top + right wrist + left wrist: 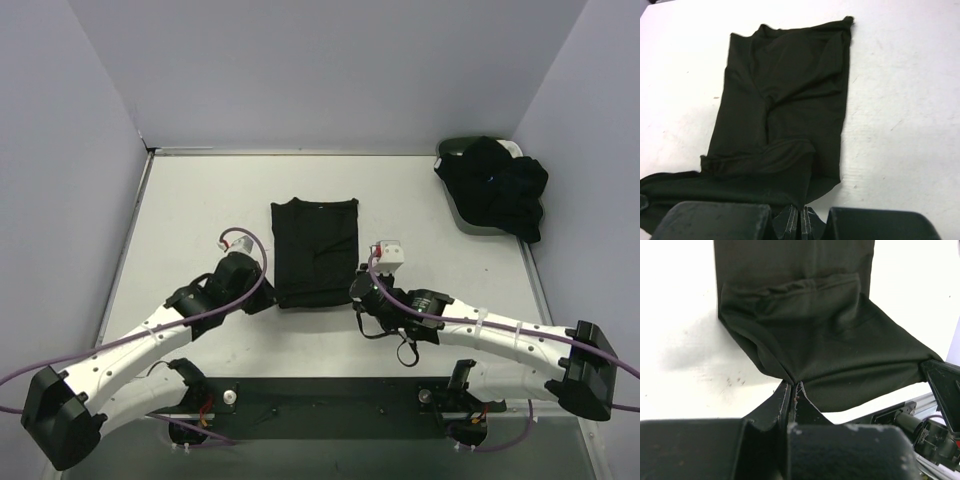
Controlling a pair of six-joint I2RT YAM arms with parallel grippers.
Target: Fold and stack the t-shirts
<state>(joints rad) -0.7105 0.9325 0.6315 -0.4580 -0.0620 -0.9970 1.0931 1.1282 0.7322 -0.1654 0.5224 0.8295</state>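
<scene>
Your left arm (150,338) stretches from its base at the near left, forward and inward. Your right arm (500,335) mirrors it from the near right. Both wrists sit low and angle toward each other. Your left gripper (792,386) has its jaws pressed together, pinching the near left corner of the black shirt (315,250). Your right gripper (801,210) is clamped the same way on the near right corner.
</scene>
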